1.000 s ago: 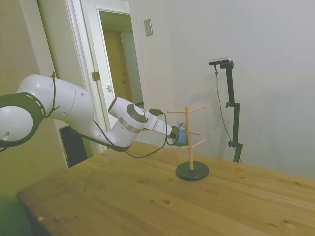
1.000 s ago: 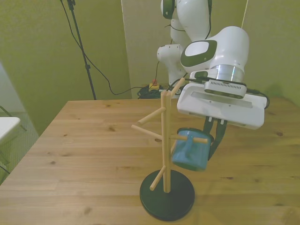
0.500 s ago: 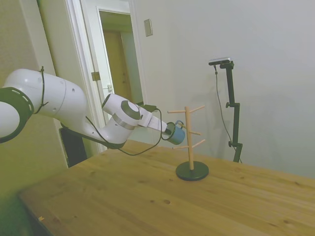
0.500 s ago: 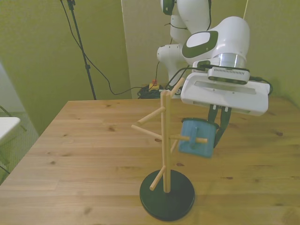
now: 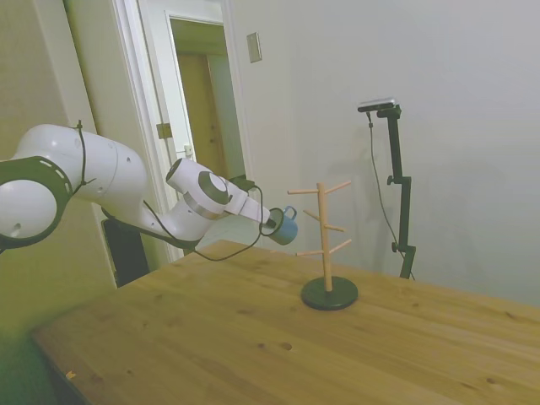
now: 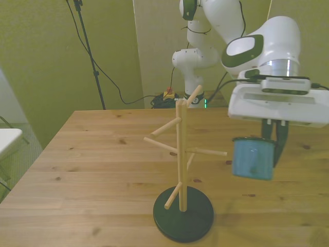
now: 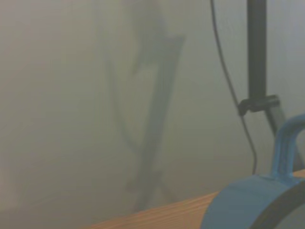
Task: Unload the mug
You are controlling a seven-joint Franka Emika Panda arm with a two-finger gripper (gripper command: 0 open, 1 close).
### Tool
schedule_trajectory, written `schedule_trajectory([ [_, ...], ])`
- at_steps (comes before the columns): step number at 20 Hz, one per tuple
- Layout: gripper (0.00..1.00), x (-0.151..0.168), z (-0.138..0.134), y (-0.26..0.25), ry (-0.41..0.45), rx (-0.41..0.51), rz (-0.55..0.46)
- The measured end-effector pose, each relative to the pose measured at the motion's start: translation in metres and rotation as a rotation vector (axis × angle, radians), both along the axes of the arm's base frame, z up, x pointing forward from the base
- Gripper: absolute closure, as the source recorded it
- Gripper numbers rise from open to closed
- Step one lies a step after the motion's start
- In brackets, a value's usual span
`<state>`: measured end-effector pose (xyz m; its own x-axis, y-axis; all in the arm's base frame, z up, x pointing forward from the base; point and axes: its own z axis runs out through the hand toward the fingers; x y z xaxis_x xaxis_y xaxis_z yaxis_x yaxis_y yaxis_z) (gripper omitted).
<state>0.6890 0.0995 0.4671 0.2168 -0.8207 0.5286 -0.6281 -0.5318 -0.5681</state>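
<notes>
The light-blue mug (image 6: pixel 252 158) hangs in the air, held at its rim by my gripper (image 6: pixel 271 148), which is shut on it. It is off the wooden mug tree (image 6: pixel 180 154) and sits just past the tip of the nearest peg (image 6: pixel 218 153), toward the front view's right. From the side, the mug (image 5: pixel 284 226) is left of the tree (image 5: pixel 324 240) with a clear gap between them, and the gripper (image 5: pixel 273 226) is to the mug's left. The wrist view shows the mug's blue wall (image 7: pixel 240 202) and its loop handle (image 7: pixel 285 143) close up.
The tree stands on a round black base (image 6: pixel 183 214) on the wooden table (image 6: pixel 92 175), with several bare pegs pointing outward. Cables and the robot's base are behind the table's far edge. A doorway (image 5: pixel 202 110) is beyond the arm in the side view.
The gripper has pulled the mug off the peg and away from the tree: toward the front view's right, toward the left in the side view. The tree has not moved.
</notes>
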Motion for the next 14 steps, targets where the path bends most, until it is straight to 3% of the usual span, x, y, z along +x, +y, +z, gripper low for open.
schedule_trajectory([
  [2, 1.00, -0.009, -0.008, 0.031, 0.054, 0.029, 0.058],
  [6, 1.00, -0.060, -0.021, 0.057, 0.257, 0.088, 0.153],
  [14, 1.00, -0.172, -0.039, -0.023, 0.685, 0.086, 0.194],
])
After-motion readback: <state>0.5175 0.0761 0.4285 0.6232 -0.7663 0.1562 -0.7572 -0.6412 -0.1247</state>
